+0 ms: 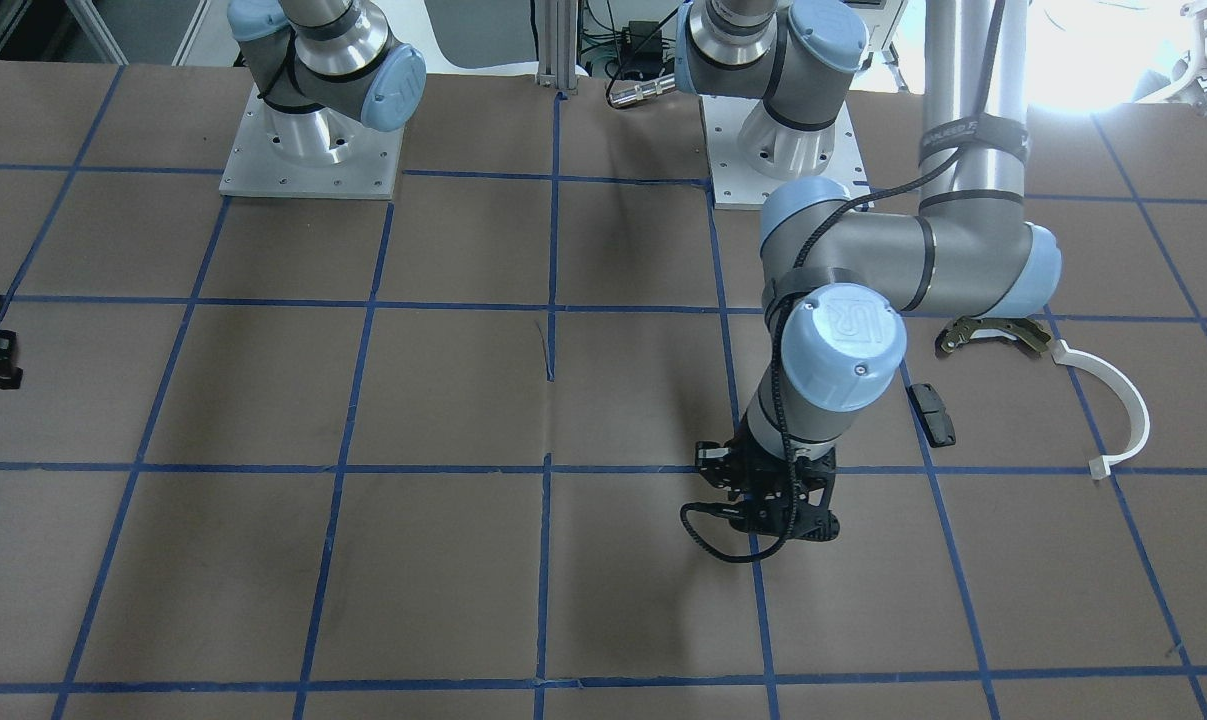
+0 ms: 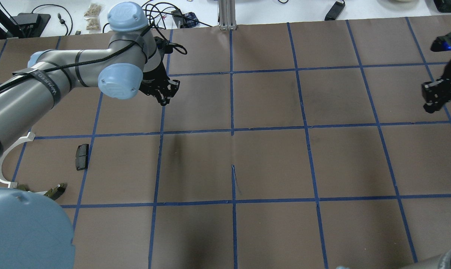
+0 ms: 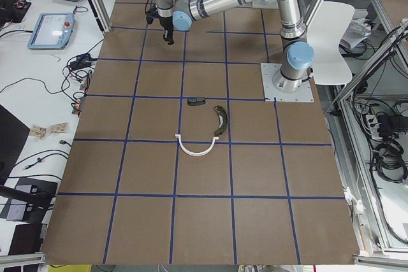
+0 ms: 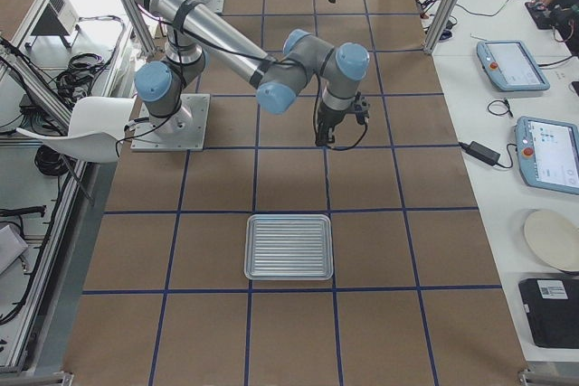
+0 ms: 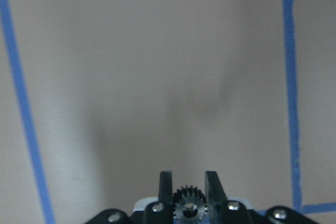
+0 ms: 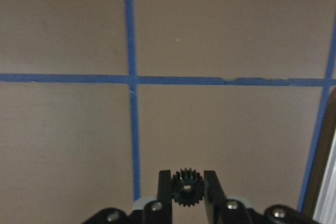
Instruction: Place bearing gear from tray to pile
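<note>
Left gripper [image 5: 188, 182]: clamped on bearing gear [image 5: 187, 205], aloft over bare paper, short of pile [image 1: 931, 414].
Right gripper [image 6: 188, 174]: clamped on second bearing gear [image 6: 188, 187], near tray [image 4: 289, 246].
Tray: seemingly bare, view distant.
Both placements outstanding.

A "UR" logo stood embossed on the left arm's joint cap [image 1: 843, 340] and on the right arm's base cap [image 1: 395, 92]. White lettering on the left arm's strap [image 2: 46, 84] was too blurred to read.
</note>
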Available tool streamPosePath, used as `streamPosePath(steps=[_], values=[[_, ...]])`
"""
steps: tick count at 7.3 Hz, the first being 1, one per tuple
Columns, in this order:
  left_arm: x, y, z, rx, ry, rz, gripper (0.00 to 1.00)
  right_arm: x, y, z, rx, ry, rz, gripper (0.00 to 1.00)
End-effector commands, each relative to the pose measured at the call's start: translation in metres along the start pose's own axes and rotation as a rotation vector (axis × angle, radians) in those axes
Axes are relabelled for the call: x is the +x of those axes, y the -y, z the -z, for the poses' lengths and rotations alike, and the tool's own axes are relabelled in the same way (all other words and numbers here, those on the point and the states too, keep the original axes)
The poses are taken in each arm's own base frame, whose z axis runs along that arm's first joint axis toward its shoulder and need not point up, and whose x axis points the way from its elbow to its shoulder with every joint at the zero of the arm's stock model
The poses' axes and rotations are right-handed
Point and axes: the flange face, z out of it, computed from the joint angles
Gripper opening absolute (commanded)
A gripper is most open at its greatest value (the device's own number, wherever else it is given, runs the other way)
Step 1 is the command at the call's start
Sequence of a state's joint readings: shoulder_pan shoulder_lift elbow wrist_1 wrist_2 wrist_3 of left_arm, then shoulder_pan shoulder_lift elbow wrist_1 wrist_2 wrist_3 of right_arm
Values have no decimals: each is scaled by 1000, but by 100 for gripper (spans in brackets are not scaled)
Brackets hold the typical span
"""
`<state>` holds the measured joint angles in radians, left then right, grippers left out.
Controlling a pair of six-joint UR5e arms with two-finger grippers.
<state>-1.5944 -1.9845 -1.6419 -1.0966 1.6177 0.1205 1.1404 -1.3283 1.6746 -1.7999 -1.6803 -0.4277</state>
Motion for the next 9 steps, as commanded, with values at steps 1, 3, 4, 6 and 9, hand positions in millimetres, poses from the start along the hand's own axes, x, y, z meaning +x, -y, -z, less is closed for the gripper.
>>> streamPosePath(steps=[1,3,4,6,9], values=[[-90,-37,-11,-38,55,21,0,-154,10,11,14,16,-149,12],[-194,-75,-36,-62,33,-32,0,-251,3,5,10,52,-287,12],[-233,-96,-50,-78,19,-30,0,-296,-2,2,31,50,-329,12],[-299,-127,-77,-72,-20,-9,0,-385,2,-26,70,153,-478,12],[-311,-151,-100,-78,-76,-33,35,-503,6,-101,116,293,-597,18]])
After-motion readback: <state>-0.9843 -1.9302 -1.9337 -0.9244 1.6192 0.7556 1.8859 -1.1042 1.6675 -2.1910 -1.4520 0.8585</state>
